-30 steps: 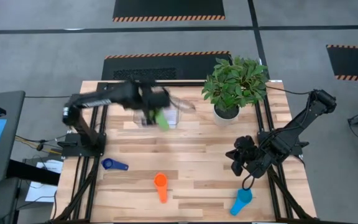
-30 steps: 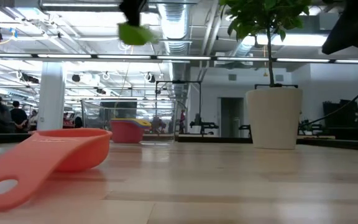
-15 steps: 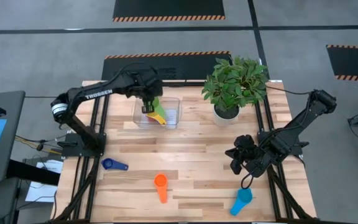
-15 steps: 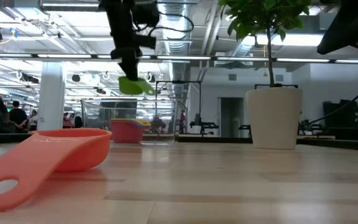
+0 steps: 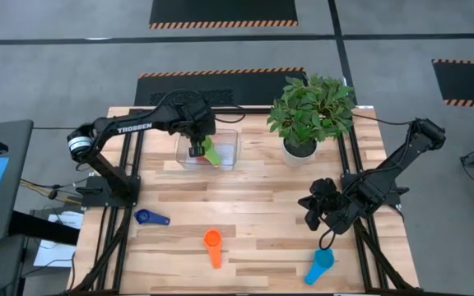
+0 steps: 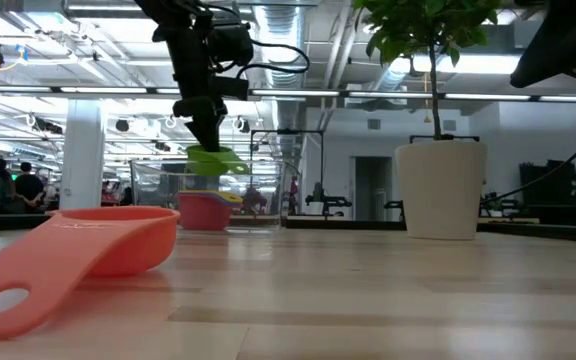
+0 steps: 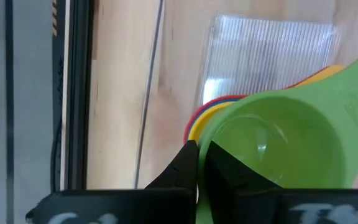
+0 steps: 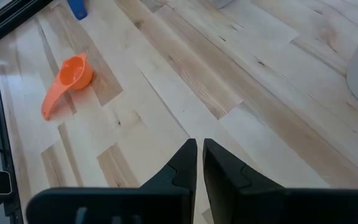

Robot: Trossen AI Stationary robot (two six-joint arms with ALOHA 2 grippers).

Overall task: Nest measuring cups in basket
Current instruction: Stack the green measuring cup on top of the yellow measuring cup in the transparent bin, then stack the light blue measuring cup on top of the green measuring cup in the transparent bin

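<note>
Nearest the front edge of the table we see the light blue cup [image 5: 319, 265] on the right side and the orange cup [image 5: 213, 246] near the middle, both lying on the bare wood with handles pointing toward the front. In the low view the orange cup [image 6: 73, 260] fills the near left corner, its handle hole facing us. A little farther back on the left, the dark blue cup [image 5: 150, 217] lies beside the left arm's frame, handle pointing right.

At about the same depth on the right, our right gripper [image 5: 314, 211] hangs above the table, well apart from every cup. In its wrist view the right gripper [image 8: 198, 163] has its jaws nearly together with only a thin slit between them, holding nothing; the orange cup [image 8: 69, 83] lies farther off on the planks.

Farther back, our left gripper [image 5: 197, 148] reaches over the clear basket [image 5: 230, 136] at the rear middle of the table. Its jaws are clamped on the rim of the green cup [image 5: 212, 152], which we see in the wrist view pinched between the dark fingers [image 7: 229, 177]. The green cup [image 7: 278, 146] hangs directly above the yellow cup [image 7: 197, 124] and the red cup [image 7: 211, 102] nested in the basket [image 7: 272, 43]. In the low view the green cup [image 6: 213, 159] sits just over the red cup [image 6: 205, 211], and we cannot tell whether they touch.

Beside the basket to the right stands a white pot with a green plant [image 5: 309, 111].
</note>
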